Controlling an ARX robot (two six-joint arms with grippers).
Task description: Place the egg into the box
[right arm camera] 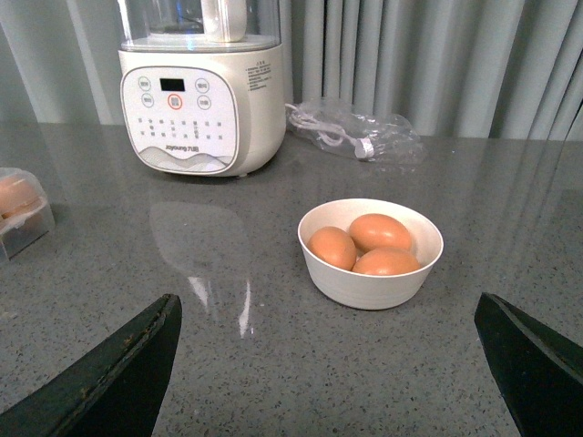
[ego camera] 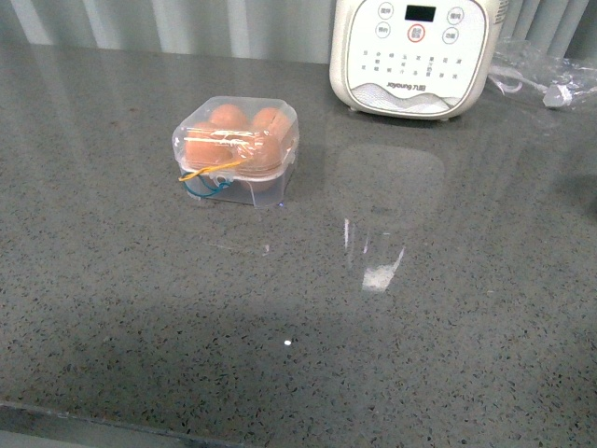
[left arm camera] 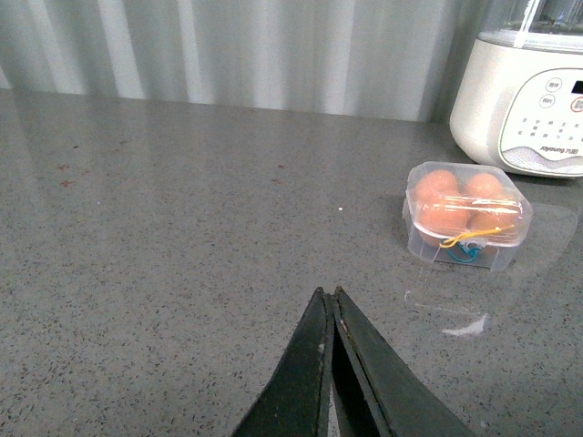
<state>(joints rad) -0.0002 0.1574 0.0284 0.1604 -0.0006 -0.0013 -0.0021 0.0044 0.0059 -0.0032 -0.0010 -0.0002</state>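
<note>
The clear plastic box (ego camera: 237,149) stands on the grey counter with its lid down and orange-brown eggs (ego camera: 226,117) inside; yellow and blue bands hang at its front. It also shows in the left wrist view (left arm camera: 466,214) and at the edge of the right wrist view (right arm camera: 20,211). My left gripper (left arm camera: 328,293) is shut and empty, well short of the box. My right gripper (right arm camera: 328,314) is open and empty, facing a white bowl (right arm camera: 371,252) that holds three orange-brown eggs (right arm camera: 380,231). Neither arm shows in the front view.
A big white appliance (ego camera: 410,56) with a button panel stands at the back, also in the right wrist view (right arm camera: 202,96). A crumpled clear plastic bag (right arm camera: 355,132) lies beside it. Curtains hang behind the counter.
</note>
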